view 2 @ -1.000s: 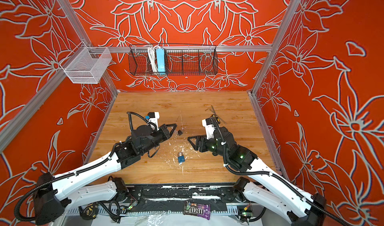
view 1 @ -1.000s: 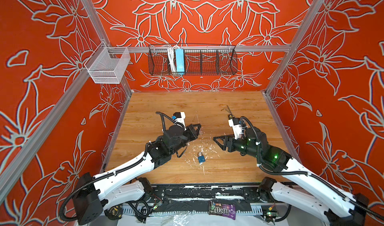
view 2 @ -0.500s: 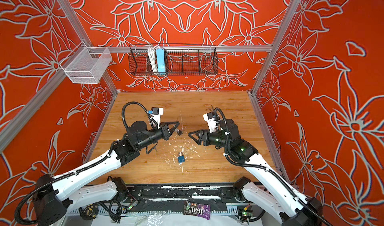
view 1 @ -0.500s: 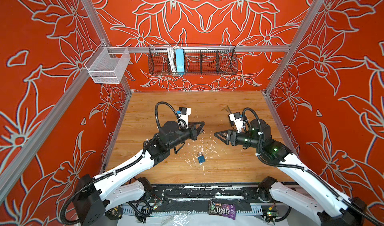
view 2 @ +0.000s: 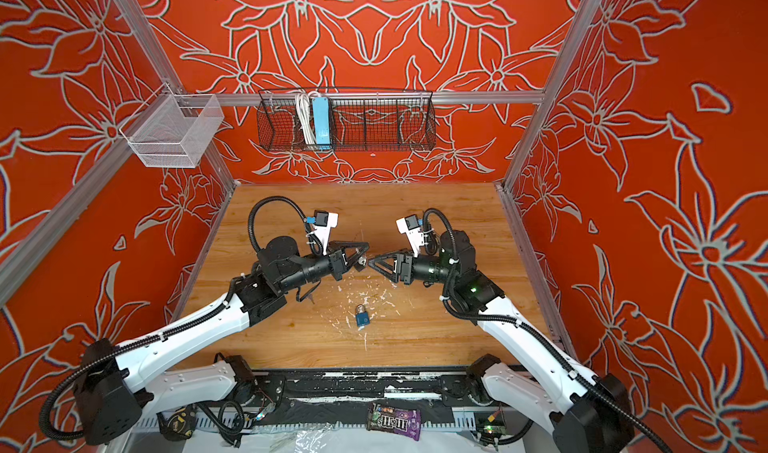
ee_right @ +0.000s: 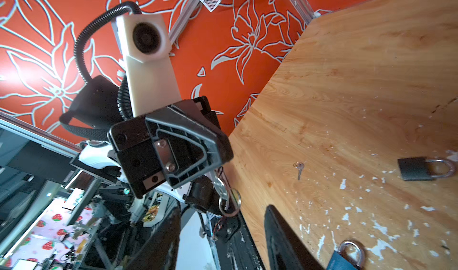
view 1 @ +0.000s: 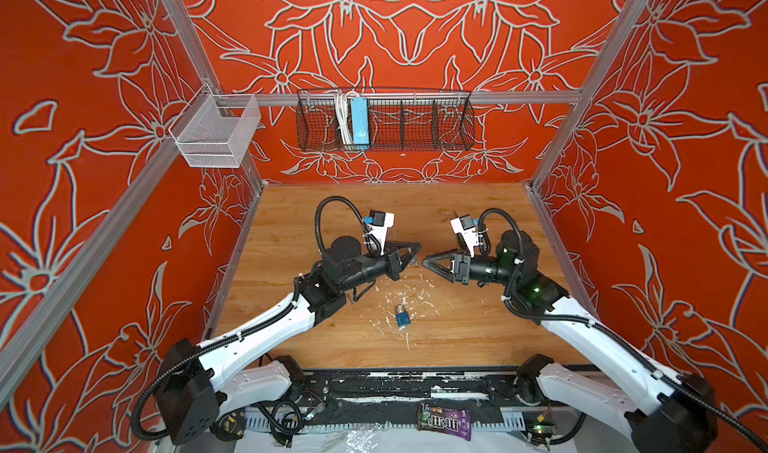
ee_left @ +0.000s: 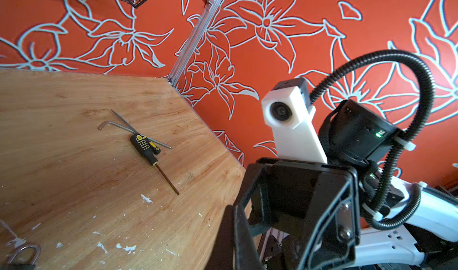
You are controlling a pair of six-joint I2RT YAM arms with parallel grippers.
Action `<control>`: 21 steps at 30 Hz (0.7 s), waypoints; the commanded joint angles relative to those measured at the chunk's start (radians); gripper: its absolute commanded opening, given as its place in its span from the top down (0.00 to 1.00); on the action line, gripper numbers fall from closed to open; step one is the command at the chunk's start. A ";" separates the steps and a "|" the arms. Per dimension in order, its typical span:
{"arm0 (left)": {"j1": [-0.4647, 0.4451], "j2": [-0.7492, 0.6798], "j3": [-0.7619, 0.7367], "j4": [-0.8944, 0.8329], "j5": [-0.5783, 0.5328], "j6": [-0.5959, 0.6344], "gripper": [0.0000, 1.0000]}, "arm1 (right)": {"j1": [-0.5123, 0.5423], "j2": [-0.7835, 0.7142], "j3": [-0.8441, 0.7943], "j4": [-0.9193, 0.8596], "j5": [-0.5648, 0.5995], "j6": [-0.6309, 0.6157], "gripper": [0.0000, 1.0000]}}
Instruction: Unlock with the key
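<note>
My left gripper is shut on a small silver key with a ring hanging from it. It is held above the table. My right gripper faces it tip to tip and stands open. In the right wrist view the key ring hangs just beyond the gap between the right gripper's fingers. A blue padlock lies on the table in front of both grippers and shows in both top views. In the left wrist view the left gripper shows as one dark blade.
A black padlock and a loose key lie on the wooden table. A screwdriver and a hex key rest at the back right. A wire basket hangs on the back wall. A candy bag lies in front.
Both arms have lifted and turned until the grippers face each other tip to tip. The right jaws have narrowed somewhat. The left gripper has kept the key.
</note>
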 commanded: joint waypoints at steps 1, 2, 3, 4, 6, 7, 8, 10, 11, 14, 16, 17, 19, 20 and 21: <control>0.007 0.016 0.040 0.070 0.048 0.007 1.00 | -0.007 0.016 -0.001 0.093 -0.064 0.003 0.51; 0.007 0.021 0.049 0.067 0.053 0.005 1.00 | -0.005 0.020 -0.004 0.112 -0.071 0.009 0.51; 0.007 0.026 0.053 0.070 0.058 0.004 1.00 | -0.005 0.025 -0.007 0.124 -0.076 0.010 0.51; 0.007 0.030 0.055 0.077 0.062 0.001 1.00 | -0.005 0.028 -0.006 0.123 -0.079 0.006 0.51; 0.007 0.042 0.061 0.091 0.071 -0.002 1.00 | -0.005 0.032 -0.003 0.122 -0.094 -0.004 0.52; 0.008 0.047 0.067 0.086 0.072 -0.002 1.00 | -0.006 0.035 -0.002 0.123 -0.096 -0.007 0.52; 0.007 0.051 0.069 0.084 0.069 -0.003 1.00 | -0.006 0.038 -0.001 0.129 -0.101 -0.007 0.53; 0.007 0.056 0.068 0.099 0.078 -0.010 1.00 | -0.007 0.046 0.002 0.154 -0.107 0.001 0.56; 0.007 0.058 0.066 0.111 0.078 -0.014 1.00 | -0.008 0.049 0.005 0.155 -0.113 0.001 0.57; 0.007 0.053 0.064 0.121 0.079 -0.022 1.00 | -0.008 0.045 0.008 0.144 -0.114 -0.009 0.61; 0.007 0.052 0.065 0.120 0.079 -0.023 1.00 | -0.008 0.036 0.008 0.149 -0.110 -0.004 0.63; 0.007 0.053 0.062 0.125 0.079 -0.027 1.00 | -0.009 0.031 0.007 0.155 -0.105 -0.002 0.63; 0.007 0.056 0.060 0.132 0.072 -0.035 1.00 | -0.009 0.021 0.000 0.169 -0.097 0.000 0.64; 0.007 0.058 0.063 0.132 0.073 -0.038 1.00 | -0.008 0.018 -0.001 0.167 -0.095 -0.003 0.64; 0.007 0.058 0.065 0.132 0.079 -0.038 1.00 | -0.010 0.017 0.000 0.167 -0.095 -0.006 0.64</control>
